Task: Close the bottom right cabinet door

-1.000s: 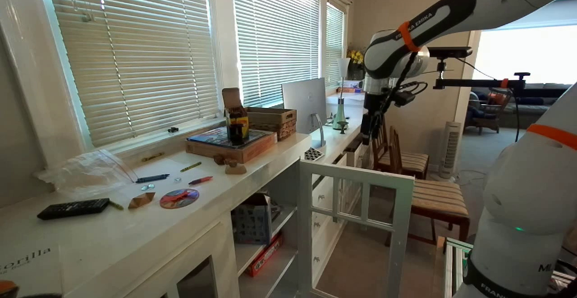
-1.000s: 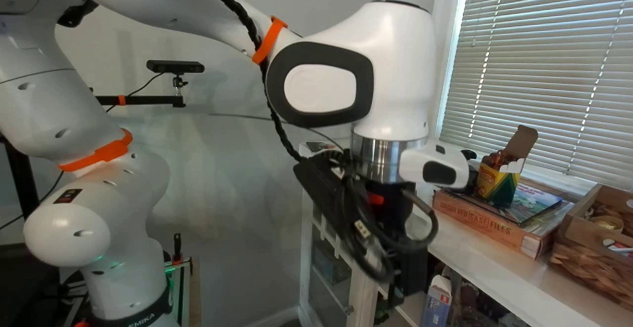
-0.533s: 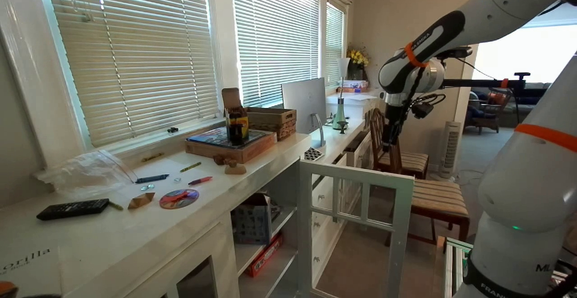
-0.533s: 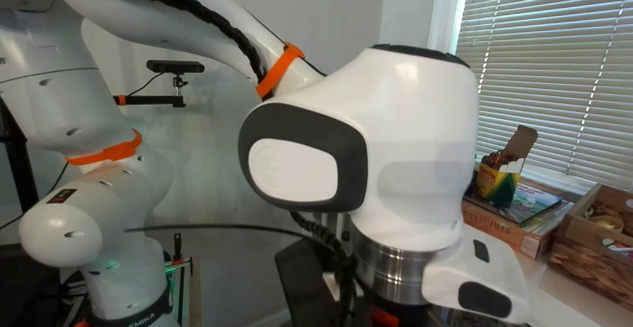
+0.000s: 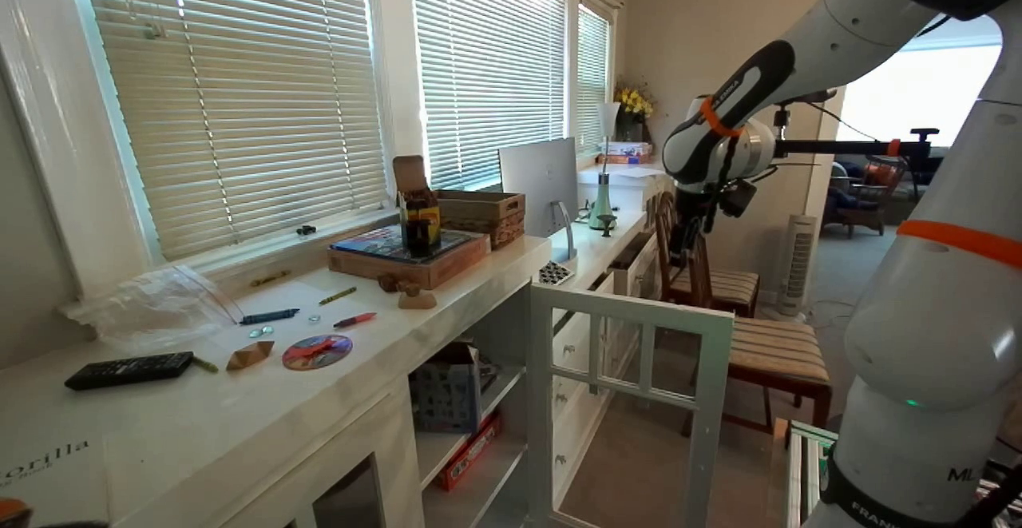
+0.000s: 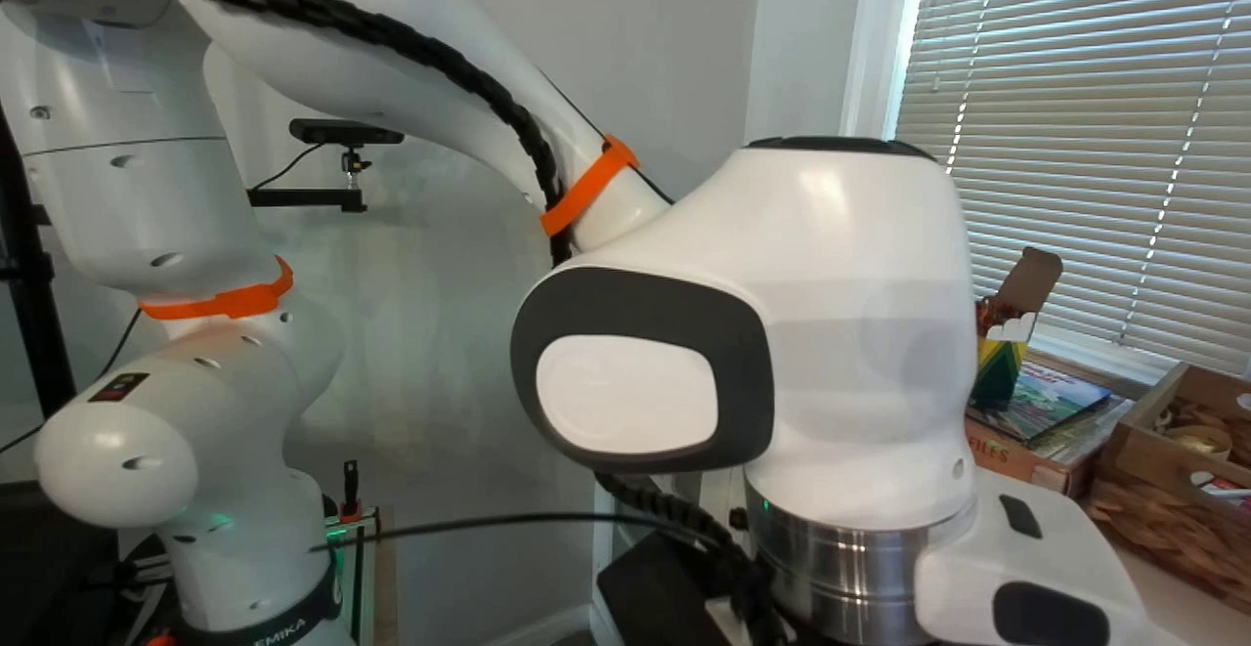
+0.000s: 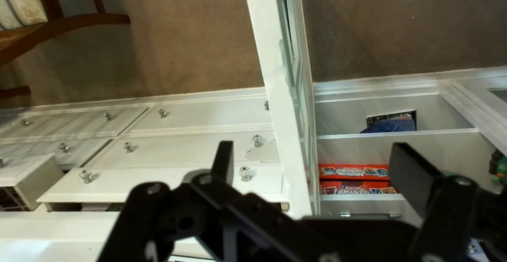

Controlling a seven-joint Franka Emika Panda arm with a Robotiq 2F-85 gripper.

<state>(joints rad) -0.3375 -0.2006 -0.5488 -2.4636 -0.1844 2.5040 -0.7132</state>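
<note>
The bottom right cabinet door stands swung wide open, white-framed with panes and a crossbar. It also shows in the wrist view, seen from above along its top edge. My gripper hangs pointing down, above the door's height and beyond it in an exterior view. In the wrist view my gripper is open, its fingers apart on either side of the door's top edge in the picture, with nothing held. I cannot see contact with the door. In an exterior view the arm hides the gripper and most of the cabinet.
The open cabinet's shelves hold a box and red game boxes. White drawers with glass knobs lie beyond the door. Wooden chairs stand nearby. The counter bears a crayon box and a basket.
The arm has lowered and moved away from the view along the counter, growing larger in an exterior view. The gripper has shifted slightly right overall. The door has not moved.
</note>
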